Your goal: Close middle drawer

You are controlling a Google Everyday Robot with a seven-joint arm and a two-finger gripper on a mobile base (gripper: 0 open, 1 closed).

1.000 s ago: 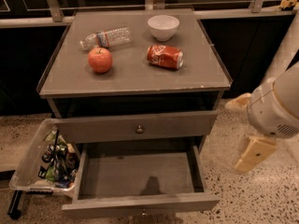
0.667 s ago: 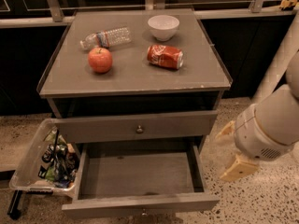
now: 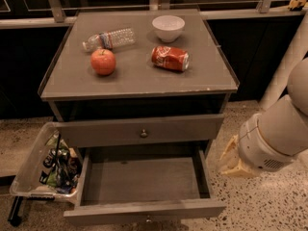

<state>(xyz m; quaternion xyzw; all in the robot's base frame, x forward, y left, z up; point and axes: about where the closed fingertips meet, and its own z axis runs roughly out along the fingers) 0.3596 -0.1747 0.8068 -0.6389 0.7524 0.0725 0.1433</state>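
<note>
I see the middle drawer (image 3: pixel 144 210) pulled out at the cabinet's bottom, bare floor showing. Gripper (image 3: pixel 232 159) is just right of it (open/closed: can't tell). Plastic bin (image 3: pixel 30 163) at left holds misc. packets.

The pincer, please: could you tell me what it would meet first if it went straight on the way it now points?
Likely the floor just right of the open middle drawer: the pincer sits just outside that drawer, pointing nearly straight down. Depth is unclear, so this is uncertain.
</note>
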